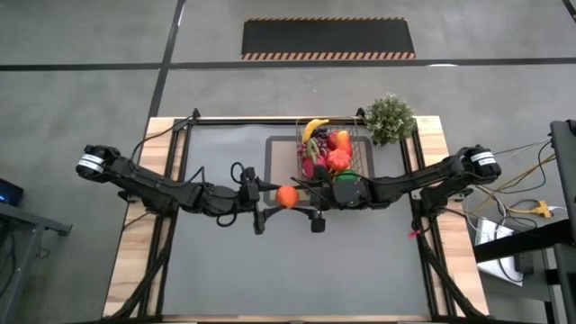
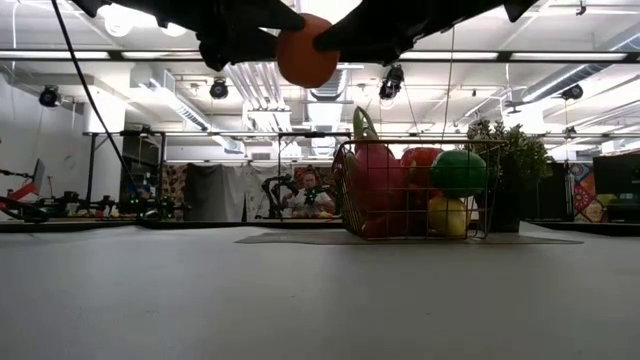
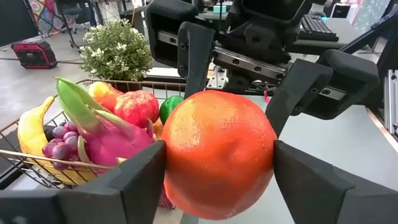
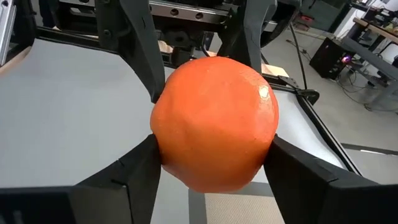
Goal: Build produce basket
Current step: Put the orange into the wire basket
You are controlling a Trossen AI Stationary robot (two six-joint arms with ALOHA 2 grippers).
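Orange (image 1: 287,196) held above the grey table mat (image 1: 225,261) at mid-table, just beside the wire basket (image 1: 360,148), between left gripper (image 1: 270,193) and right gripper (image 1: 306,194), which meet from opposite sides; basket already carrying banana (image 1: 314,128), red apples (image 1: 339,160), grapes and a green fruit (image 1: 346,176); potted plant (image 1: 390,118) at its far corner. Low view: orange (image 2: 306,51) well above the table, pinched from both sides; basket (image 2: 415,190) resting on the smaller mat. Left wrist view: both left fingers (image 3: 134,180) pressed on the orange, dragon fruit (image 3: 106,137) in the basket. Right wrist view: right fingers (image 4: 134,171) likewise clamp the orange (image 4: 214,121).
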